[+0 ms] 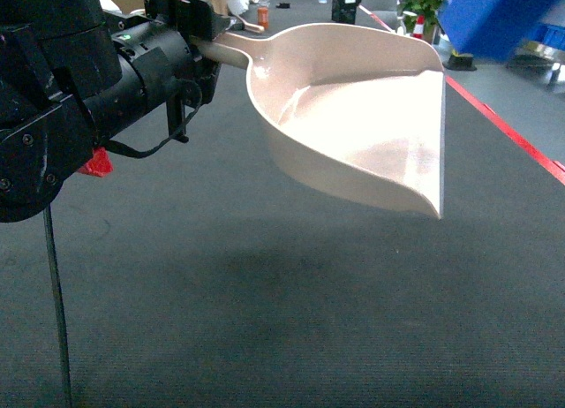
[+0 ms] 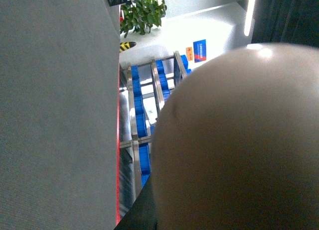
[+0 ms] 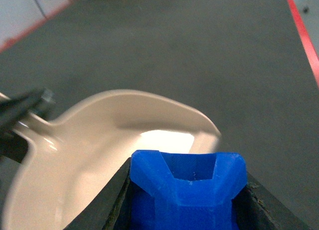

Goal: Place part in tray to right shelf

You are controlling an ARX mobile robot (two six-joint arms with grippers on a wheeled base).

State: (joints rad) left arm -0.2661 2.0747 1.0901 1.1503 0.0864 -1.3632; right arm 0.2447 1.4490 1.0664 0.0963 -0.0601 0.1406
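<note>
The tray (image 1: 371,134), a pale beige scoop, hangs in the air over the dark carpet with its flat lip to the right. My left gripper (image 1: 207,48) is shut on its handle (image 1: 234,48) at the upper left. In the left wrist view the tray's rounded back (image 2: 239,140) fills the right side and hides the jaws. The part (image 3: 185,200), a bright blue notched block, sits between the black fingers of my right gripper (image 3: 187,176), off to the right of the tray. A steel rack with blue crates (image 2: 144,110) shows far off; I cannot tell whether it is the right shelf.
Dark grey carpet (image 1: 282,320) lies below. A red floor line (image 1: 512,134) runs along the right. A plant (image 1: 424,2) stands at the back right. A thin pole (image 1: 57,311) rises at the left.
</note>
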